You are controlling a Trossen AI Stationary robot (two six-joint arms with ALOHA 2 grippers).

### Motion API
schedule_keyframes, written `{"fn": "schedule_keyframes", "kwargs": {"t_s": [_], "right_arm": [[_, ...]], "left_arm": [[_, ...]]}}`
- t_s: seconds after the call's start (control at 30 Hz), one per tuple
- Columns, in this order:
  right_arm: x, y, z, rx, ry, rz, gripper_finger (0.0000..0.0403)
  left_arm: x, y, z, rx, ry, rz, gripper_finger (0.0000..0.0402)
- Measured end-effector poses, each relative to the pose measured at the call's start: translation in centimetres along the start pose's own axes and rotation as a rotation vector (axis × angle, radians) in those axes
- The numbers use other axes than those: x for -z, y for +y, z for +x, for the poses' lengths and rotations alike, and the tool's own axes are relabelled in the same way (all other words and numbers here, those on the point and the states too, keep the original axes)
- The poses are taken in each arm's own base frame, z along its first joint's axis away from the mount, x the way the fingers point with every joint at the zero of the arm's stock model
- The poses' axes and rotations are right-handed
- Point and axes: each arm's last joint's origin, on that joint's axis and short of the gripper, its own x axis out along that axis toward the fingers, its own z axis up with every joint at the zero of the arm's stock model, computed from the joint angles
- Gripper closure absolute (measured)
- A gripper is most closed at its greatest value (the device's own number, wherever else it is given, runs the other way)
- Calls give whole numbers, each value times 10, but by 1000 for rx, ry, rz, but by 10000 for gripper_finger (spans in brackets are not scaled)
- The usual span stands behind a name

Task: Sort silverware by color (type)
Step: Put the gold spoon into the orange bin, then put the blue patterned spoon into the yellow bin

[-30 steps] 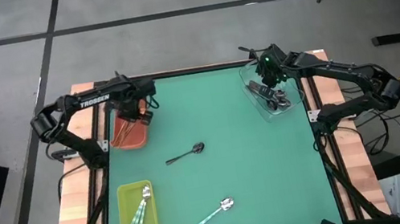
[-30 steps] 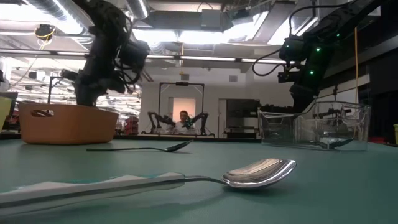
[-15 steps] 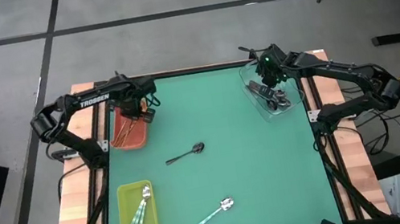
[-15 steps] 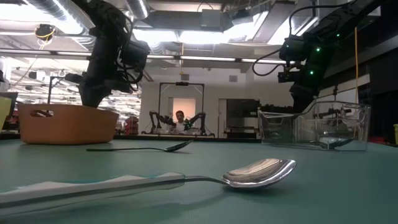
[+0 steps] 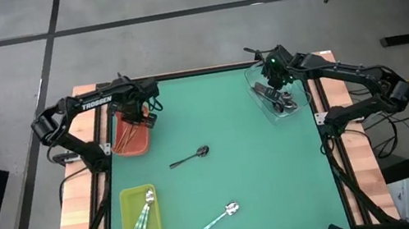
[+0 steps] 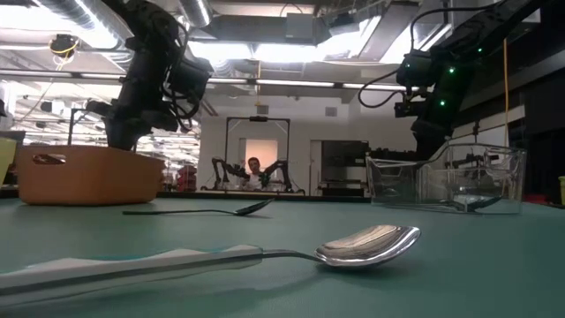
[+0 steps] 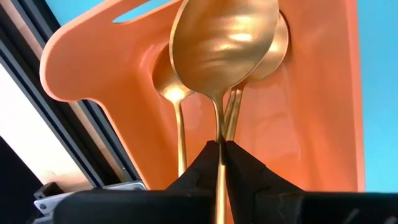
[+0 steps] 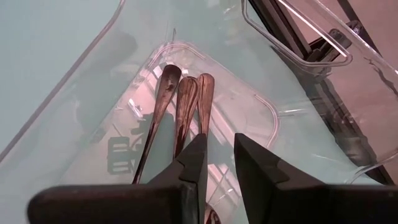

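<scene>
The left gripper (image 7: pixel 220 149) pinched a gold spoon (image 7: pixel 222 53) by its thin, stiff, slippery handle over the red tray (image 5: pixel 135 138); the right gripper (image 8: pixel 219 158) hung empty, jaws slightly parted.

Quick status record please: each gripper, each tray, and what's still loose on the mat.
left gripper: shut on gold spoon, over red tray
right gripper: jaws parted, empty, over clear tray
red tray: gold spoons
clear tray: black spoons
yellow-green tray: mint-handled spoons
loose: black spoon mid-mat; mint-handled spoon near front edge
</scene>
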Motion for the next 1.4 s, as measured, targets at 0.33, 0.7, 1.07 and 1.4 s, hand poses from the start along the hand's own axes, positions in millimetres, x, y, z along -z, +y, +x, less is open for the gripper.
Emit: {"fn": "schedule_keyframes", "kwargs": {"t_s": [0.33,0.7,1.07,1.4], "right_arm": [[0,0,0,0,0,0,333],[0,0,0,0,0,0,333],[0,0,0,0,0,0,333],[0,0,0,0,0,0,333]], "left_arm": [[0,0,0,-6,-6,-1,352],[-1,0,0,-4,-15,-3,319],[-3,-2,0,9,-35,-9,318],[-4,-2,0,19,-48,-8,317]]}}
